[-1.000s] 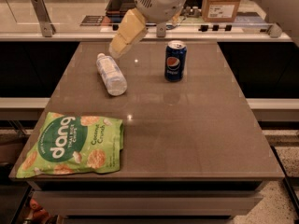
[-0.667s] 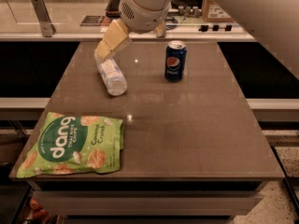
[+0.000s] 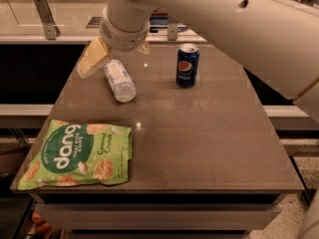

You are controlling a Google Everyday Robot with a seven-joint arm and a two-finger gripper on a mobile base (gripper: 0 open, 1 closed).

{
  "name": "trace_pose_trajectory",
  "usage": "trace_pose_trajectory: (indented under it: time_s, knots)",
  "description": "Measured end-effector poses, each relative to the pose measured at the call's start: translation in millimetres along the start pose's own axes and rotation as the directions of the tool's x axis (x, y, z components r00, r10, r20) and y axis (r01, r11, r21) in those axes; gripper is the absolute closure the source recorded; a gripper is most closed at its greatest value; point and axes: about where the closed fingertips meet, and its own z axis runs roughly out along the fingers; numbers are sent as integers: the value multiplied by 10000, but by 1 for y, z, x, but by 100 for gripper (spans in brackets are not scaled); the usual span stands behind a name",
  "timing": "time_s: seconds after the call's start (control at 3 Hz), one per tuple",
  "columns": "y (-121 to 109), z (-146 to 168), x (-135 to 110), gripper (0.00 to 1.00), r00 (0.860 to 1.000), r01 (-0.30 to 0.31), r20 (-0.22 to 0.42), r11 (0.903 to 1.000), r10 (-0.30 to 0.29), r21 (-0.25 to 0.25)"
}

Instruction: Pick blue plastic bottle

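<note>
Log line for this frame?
phase: pre-grasp | gripper: open, at far end of blue plastic bottle | bottle: lying on table | Pepsi can: upright

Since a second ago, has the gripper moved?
Yes. The gripper has moved left and down in view, away from the can, which stayed put, to the far end of the bottle.

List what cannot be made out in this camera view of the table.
Clear plastic bottle with pale blue label: print too blurred to read; its far end meets the wrist, so contact cannot be told.
Open two-finger gripper, above that end: one finger mostly hidden behind the wrist.
Cream robot arm: cut off by the top and right edges.
</note>
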Motion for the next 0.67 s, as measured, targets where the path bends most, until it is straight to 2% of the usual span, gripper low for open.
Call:
trace_pose_trajectory:
  time_s: [0.33, 0.67]
  knots:
    - [17, 30, -11, 0, 9996, -298, 22, 9991, 297, 292]
    - [24, 58, -13, 0, 9979, -645, 26, 9947, 645, 802]
